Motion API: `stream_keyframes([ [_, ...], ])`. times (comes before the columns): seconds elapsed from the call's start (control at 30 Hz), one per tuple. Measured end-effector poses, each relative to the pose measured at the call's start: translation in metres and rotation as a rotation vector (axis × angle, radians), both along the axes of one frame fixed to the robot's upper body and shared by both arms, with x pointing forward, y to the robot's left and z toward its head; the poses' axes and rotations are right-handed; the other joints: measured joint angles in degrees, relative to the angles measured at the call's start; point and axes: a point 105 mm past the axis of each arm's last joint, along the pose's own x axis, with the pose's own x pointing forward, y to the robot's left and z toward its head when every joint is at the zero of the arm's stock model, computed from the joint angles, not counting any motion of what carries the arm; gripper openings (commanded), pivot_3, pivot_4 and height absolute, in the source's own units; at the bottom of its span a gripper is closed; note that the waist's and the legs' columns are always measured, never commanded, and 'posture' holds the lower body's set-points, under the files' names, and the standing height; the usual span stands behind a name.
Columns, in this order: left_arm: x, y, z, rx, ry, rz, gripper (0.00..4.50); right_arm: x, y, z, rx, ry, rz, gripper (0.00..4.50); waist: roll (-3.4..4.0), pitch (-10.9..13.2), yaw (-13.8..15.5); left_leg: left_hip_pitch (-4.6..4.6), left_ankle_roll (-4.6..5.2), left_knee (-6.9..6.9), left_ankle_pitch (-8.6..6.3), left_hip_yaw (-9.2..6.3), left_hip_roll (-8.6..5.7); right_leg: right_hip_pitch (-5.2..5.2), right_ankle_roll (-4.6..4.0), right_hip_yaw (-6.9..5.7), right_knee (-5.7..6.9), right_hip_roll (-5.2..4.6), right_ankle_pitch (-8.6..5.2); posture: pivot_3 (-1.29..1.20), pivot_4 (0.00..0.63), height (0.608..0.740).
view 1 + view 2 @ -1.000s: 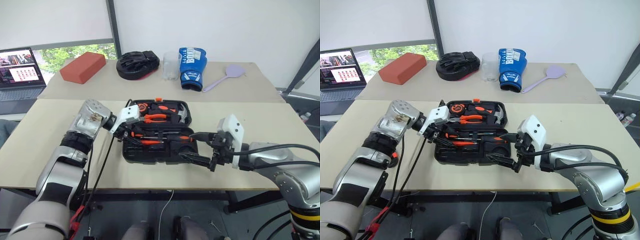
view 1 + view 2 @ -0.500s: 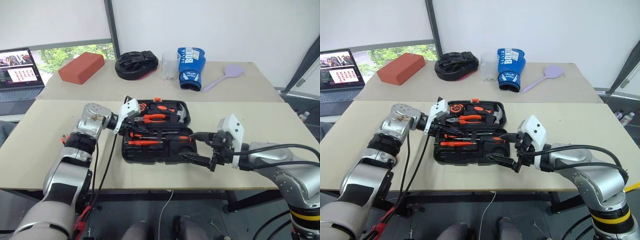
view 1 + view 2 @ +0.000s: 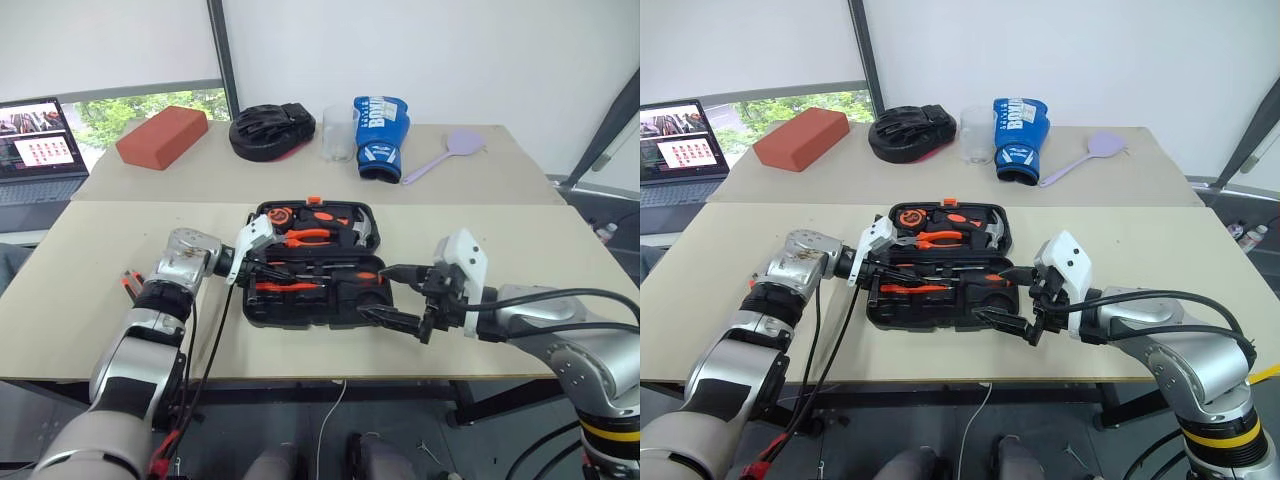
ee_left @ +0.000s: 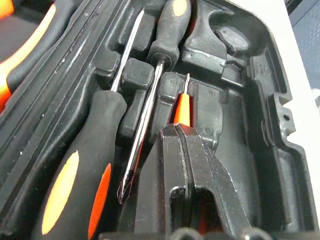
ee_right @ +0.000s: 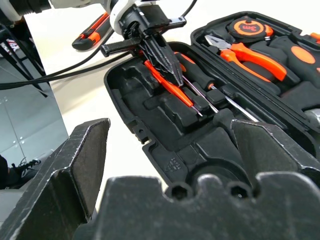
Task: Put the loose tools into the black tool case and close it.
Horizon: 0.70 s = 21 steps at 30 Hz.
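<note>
bare table (image 3: 90, 260) left of the open tool case (image 3: 318, 300); right gripper (image 3: 400, 322) crowds its near-right corner.

Beige table (image 3: 90, 300), open tool case (image 3: 300, 308)

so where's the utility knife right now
The utility knife lies loose on the table outside the tool case, on its left by the left arm.

L gripper (image 5: 165, 62) has come down into the case (image 3: 300, 310), near its left end. Its fingers, part open 1 s ago, are now shut over the orange tester (image 4: 183, 107) lying in its slot.
</note>
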Motion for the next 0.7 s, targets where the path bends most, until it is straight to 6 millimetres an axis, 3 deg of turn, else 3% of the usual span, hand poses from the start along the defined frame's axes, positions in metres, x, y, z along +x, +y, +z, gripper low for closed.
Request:
stream_keyframes([
  [0.37,-0.0015,0.0054,-0.0018,-0.047,0.085,0.06,0.03,-0.0017,0.0018,-0.005,0.001,0.019,0.006,4.5,0.0,-0.1,0.2,0.19,0.15,0.0,-0.09,0.01,0.0,0.25,0.08,0.0,-0.03,0.0,0.04,0.0,0.15,0.74],
  [0.7,0.0048,0.0029,-0.001,-0.036,-0.009,0.073,0.03,-0.0026,0.0047,-0.0071,0.004,0.027,0.017,4.5,0.0,-0.1,0.2,0.11,0.15,-0.01,-0.09,0.03,0.0,0.17,0.08,0.0,-0.09,0.0,0.04,0.0,0.15,0.74],
])
